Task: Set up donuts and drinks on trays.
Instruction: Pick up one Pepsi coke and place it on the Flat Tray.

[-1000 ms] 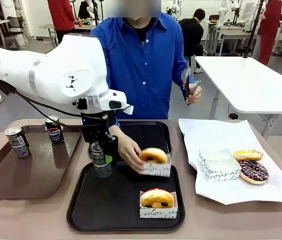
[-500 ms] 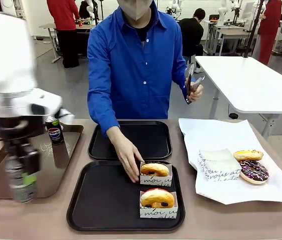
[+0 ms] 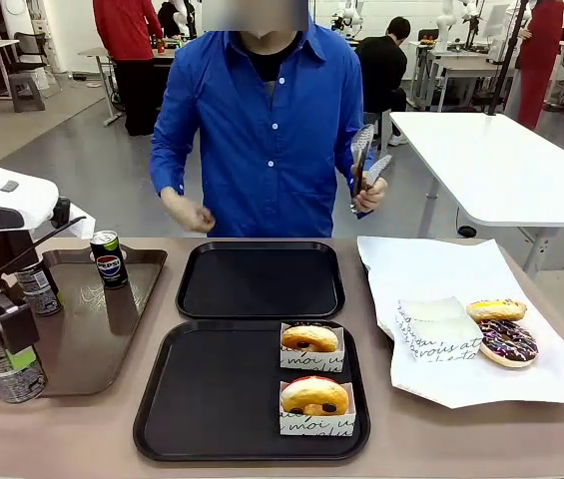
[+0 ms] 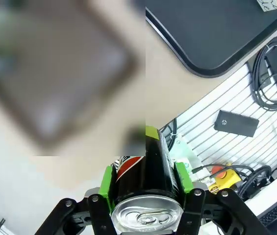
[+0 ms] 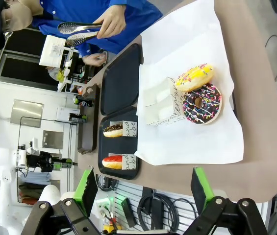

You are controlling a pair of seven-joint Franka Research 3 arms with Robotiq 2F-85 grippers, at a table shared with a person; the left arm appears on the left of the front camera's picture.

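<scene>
My left gripper [image 3: 5, 351] is shut on a drink can [image 3: 9, 381] at the far left, over the near-left corner of the brown tray [image 3: 112, 329]. In the left wrist view the green pads clamp that can [image 4: 145, 178] on both sides. Two more drinks [image 3: 109, 259] [image 3: 38, 284] stand on the brown tray. The near black tray [image 3: 212, 399] carries two sleeved donuts [image 3: 309, 339] [image 3: 313, 396]. The far black tray [image 3: 260, 279] is bare. My right gripper [image 5: 143, 186] is open, high above the table's right end.
White paper [image 3: 451, 269] at the right holds a yellow-iced donut [image 3: 496, 309], a chocolate sprinkled donut [image 3: 508, 342] and spare sleeves [image 3: 436, 329]. The person stands at the far side with tongs [image 3: 364, 160] in one raised hand.
My left gripper carried the can from the near black tray leftward to the brown tray's corner. The person set a donut on the near tray and pulled the hand back.
</scene>
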